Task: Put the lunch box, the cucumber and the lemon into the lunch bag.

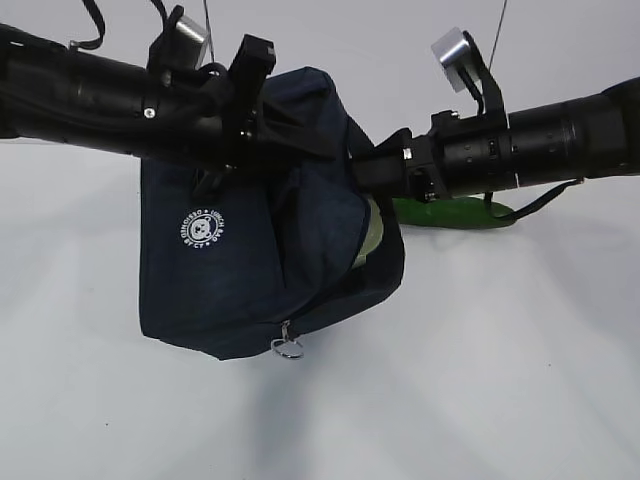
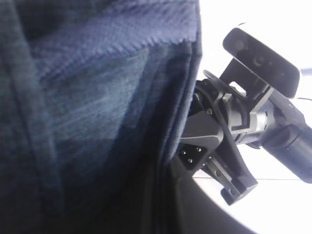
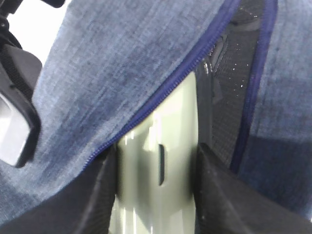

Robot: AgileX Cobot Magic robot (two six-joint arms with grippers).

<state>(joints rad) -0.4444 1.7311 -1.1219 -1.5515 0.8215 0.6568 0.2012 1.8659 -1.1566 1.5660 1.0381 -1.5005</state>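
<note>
right hand [image 3: 156, 195] around lunch box [image 3: 161, 161]

Fingers [image 3: 97, 195] grip lunch box [image 3: 156, 161] inside lunch bag [image 3: 122, 63].

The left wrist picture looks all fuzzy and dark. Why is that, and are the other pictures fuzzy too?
Left wrist view: the lunch bag fills the lens up close, so its fabric blurs, and the background is washed-out white. Right wrist view: the lunch box is crisp and shiny between the right gripper fingers. Exterior view: sharper, with a faint shadow on the table under the bag.
</note>
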